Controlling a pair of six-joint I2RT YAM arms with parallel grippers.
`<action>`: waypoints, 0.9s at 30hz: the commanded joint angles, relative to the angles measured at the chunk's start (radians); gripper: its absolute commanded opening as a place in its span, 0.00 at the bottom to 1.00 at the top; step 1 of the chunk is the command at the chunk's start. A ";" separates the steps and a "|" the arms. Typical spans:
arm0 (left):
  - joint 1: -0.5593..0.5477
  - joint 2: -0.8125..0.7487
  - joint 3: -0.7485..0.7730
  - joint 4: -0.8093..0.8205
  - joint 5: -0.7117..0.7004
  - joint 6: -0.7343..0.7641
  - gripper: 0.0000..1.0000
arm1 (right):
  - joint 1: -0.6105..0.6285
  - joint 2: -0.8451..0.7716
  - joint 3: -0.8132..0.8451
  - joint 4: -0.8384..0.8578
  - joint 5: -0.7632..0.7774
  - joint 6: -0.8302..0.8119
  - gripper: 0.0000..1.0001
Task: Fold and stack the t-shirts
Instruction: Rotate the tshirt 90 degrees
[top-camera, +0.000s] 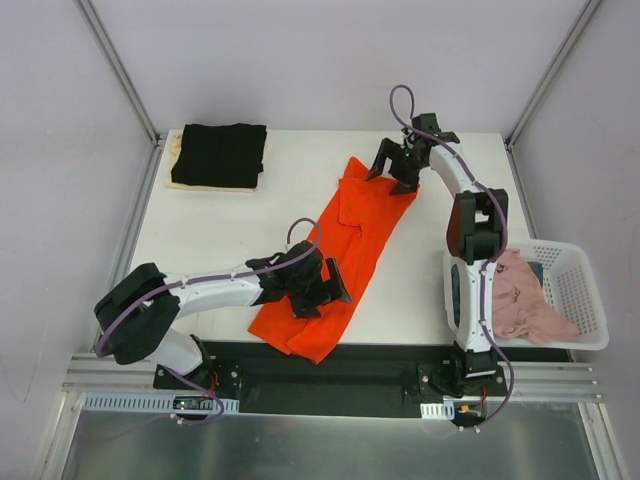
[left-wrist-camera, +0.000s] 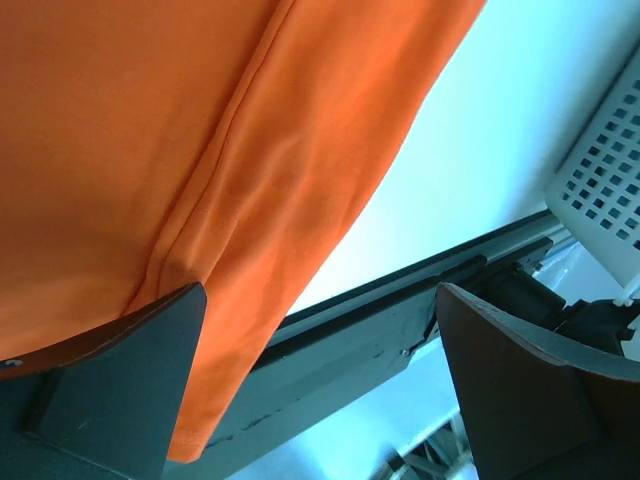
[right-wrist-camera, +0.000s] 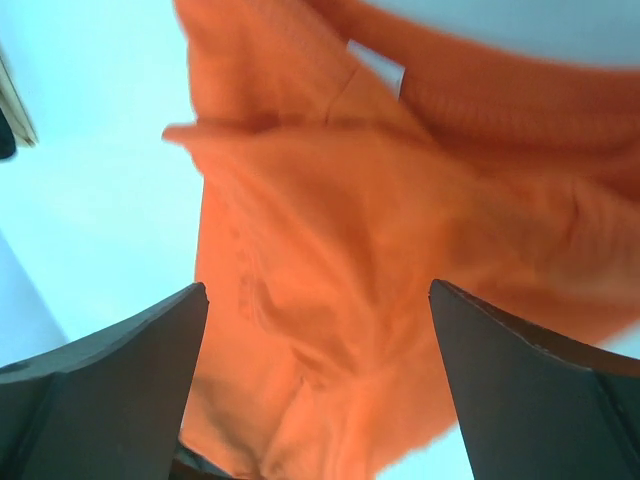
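Top external view shows how far I have got. In the upper left of the frame a black t-shirt (top-camera: 218, 153) lies folded in a neat square. It sits on a cream cloth (top-camera: 205, 188) that peeks out under it. I think that is my stack, so two look done.

In the middle of the desk (top-camera: 220, 235) lies the orange t-shirt (top-camera: 350, 240), a long slanted strip. Its sides look turned in, but it is bumpy and not a square yet. At the right edge a white basket (top-camera: 578, 285) full of little holes holds a crumpled pink t-shirt (top-camera: 522, 300) and a bit of dark blue cloth (top-camera: 537, 268). So I guess the orange one needs finishing, and those need folding too.

My left tool (top-camera: 322, 287) sits at the low end of the orange shirt. In the left wrist view its fingers (left-wrist-camera: 110, 380) are spread wide with nothing between them, and the cloth hangs by one of them. My right tool (top-camera: 392, 178) is at the top end. It is spread wide too, right over the cloth, and holds nothing.

The orange cloth is soft and thin, with a stitched seam and gentle wrinkles. A small white label (right-wrist-camera: 377, 70) shows near the neck. The desk is smooth and white. The basket looks like hard plastic.
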 joint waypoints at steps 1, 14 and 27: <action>-0.002 -0.139 0.041 -0.073 -0.129 0.104 0.99 | 0.064 -0.347 -0.175 -0.093 0.190 -0.156 0.97; 0.184 -0.609 -0.094 -0.371 -0.432 0.200 0.99 | 0.443 -0.610 -0.793 0.071 0.277 0.025 0.97; 0.286 -0.617 -0.161 -0.384 -0.425 0.198 0.99 | 0.402 -0.333 -0.598 -0.082 0.434 0.047 0.97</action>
